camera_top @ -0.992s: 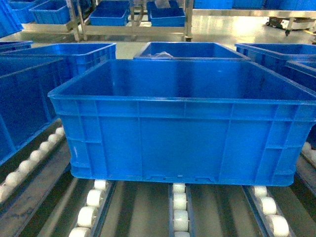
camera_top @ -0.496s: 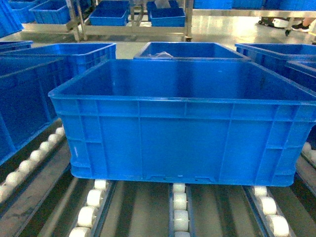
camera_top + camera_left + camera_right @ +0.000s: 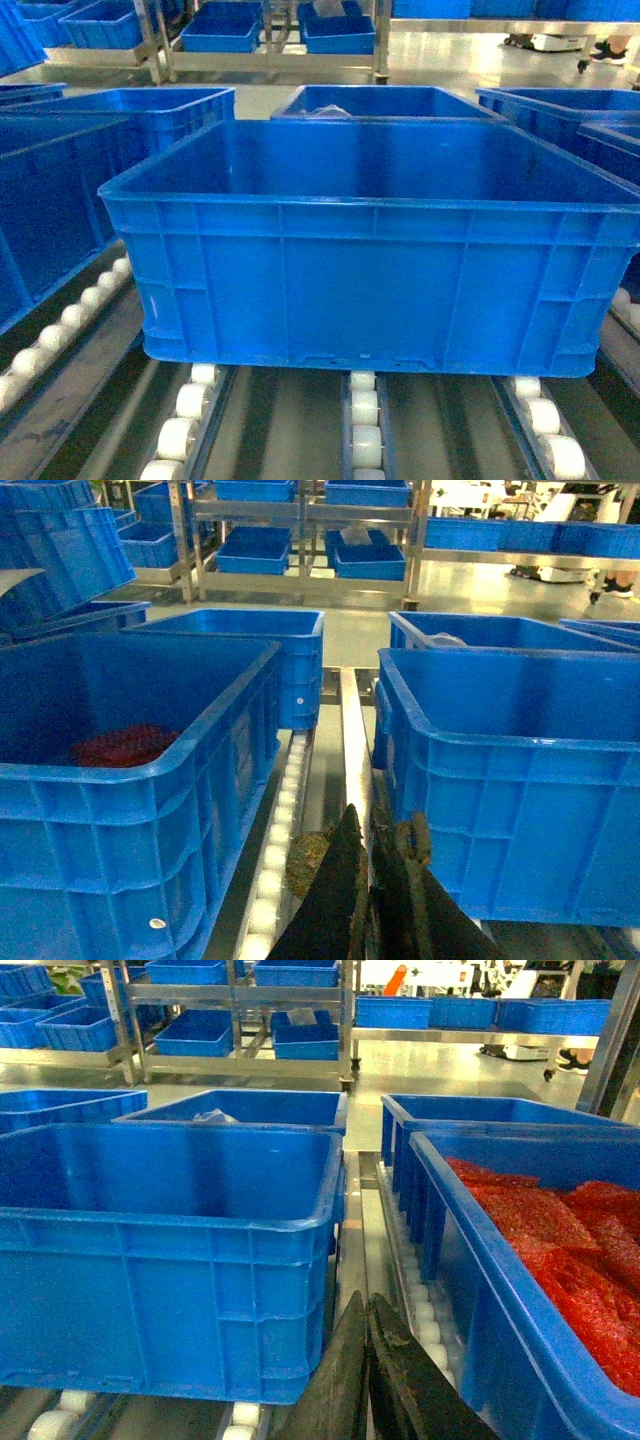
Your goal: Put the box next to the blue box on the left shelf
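Squarely in the head view, the box (image 3: 375,250) sat upright on the shelf (image 3: 365,430), its base resting on the rows of white rollers (image 3: 180,420). Its inside looked bare. Another blue crate (image 3: 55,200) stood just beside it on the left, separated by a narrow gap, and more crates stood behind it. From the left wrist camera, the left gripper (image 3: 368,900) hung low in that gap between the two crates, its fingers pressed together with nothing between them. A crate with red material (image 3: 125,745) lay to its left. From the right wrist camera, the right gripper (image 3: 368,1380) also had its fingers closed on nothing, hanging beside the box's right wall. A crate of red bags (image 3: 560,1250) stood near it.
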### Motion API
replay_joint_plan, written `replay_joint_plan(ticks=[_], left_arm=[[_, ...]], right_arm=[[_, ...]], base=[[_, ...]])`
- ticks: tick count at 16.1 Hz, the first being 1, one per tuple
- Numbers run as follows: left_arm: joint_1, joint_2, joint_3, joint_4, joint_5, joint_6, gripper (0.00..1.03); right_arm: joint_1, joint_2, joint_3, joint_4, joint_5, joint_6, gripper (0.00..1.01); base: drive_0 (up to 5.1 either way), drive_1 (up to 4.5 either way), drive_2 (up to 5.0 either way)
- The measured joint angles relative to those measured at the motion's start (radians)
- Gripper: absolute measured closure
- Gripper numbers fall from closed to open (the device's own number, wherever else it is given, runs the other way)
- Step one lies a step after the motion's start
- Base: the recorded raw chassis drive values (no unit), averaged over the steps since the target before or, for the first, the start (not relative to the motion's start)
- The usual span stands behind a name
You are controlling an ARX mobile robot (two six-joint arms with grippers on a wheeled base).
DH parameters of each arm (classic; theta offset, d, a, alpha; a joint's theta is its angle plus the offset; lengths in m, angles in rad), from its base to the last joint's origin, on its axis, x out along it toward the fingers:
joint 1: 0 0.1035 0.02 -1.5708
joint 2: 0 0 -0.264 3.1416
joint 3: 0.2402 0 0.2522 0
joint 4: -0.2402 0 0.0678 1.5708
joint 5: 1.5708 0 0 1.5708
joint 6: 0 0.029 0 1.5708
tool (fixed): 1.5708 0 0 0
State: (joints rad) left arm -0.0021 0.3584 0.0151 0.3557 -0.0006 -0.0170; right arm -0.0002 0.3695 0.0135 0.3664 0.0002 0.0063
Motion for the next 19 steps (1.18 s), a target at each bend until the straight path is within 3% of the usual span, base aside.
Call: replay_joint_plan(ticks=[11, 13, 19], left_arm=[[0.0, -0.239, 0.002, -0.257, -0.001, 0.0, 1.01], [0.0, -0.312, 0.001, -0.365, 0.003, 0.0, 1.01], [0.0, -0.348, 0.001, -0.37, -0.003, 0.002, 1.01]], right_arm=[[0.0, -0.21, 0.0, -0.216, 0.0, 0.0, 1.0], [0.0, -0.288, 0.0, -0.336, -0.001, 0.0, 1.0], [0.0, -0.365, 0.0, -0.38, -0.001, 0.0, 1.0]], base=[[0.0, 0.0, 0.0], [0.0, 0.0, 0.0], [0.0, 0.0, 0.0]])
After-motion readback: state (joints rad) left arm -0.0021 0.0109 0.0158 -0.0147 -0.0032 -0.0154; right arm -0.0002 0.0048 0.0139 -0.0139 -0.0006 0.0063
